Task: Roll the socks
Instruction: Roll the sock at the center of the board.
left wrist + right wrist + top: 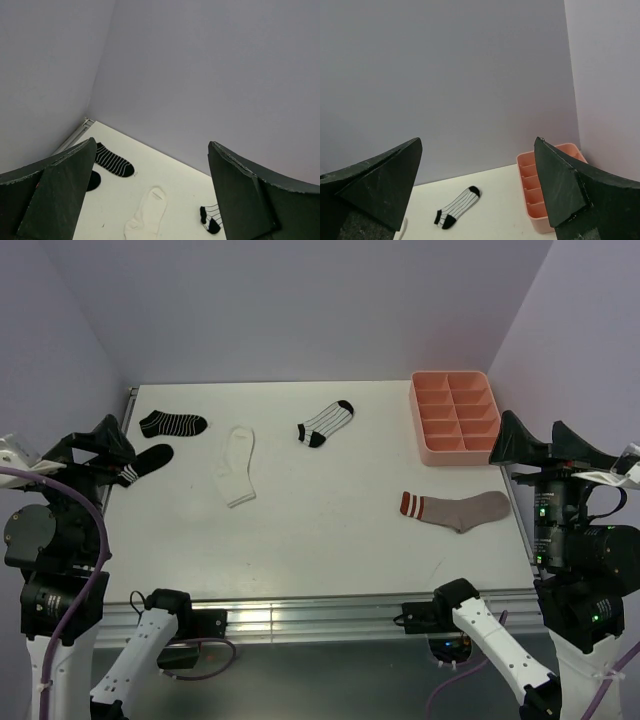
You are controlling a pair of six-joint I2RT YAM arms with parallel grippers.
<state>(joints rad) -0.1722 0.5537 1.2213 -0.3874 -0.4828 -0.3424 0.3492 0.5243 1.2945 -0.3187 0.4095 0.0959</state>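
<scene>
While the left tool [151, 142] and right tool [478, 140] hang spread and empty, socks [236, 467] lie flat on the bench [330, 530]; best pin a toe, then roll tightly cuffward.

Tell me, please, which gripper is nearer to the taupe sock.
Right. The right gripper hovers just beyond the toe end of the taupe sock, at the right edge of the table. The left gripper is at the opposite edge, far across it.

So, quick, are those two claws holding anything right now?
Left gripper: open, holding nothing.
Right gripper: open, holding nothing.
</scene>
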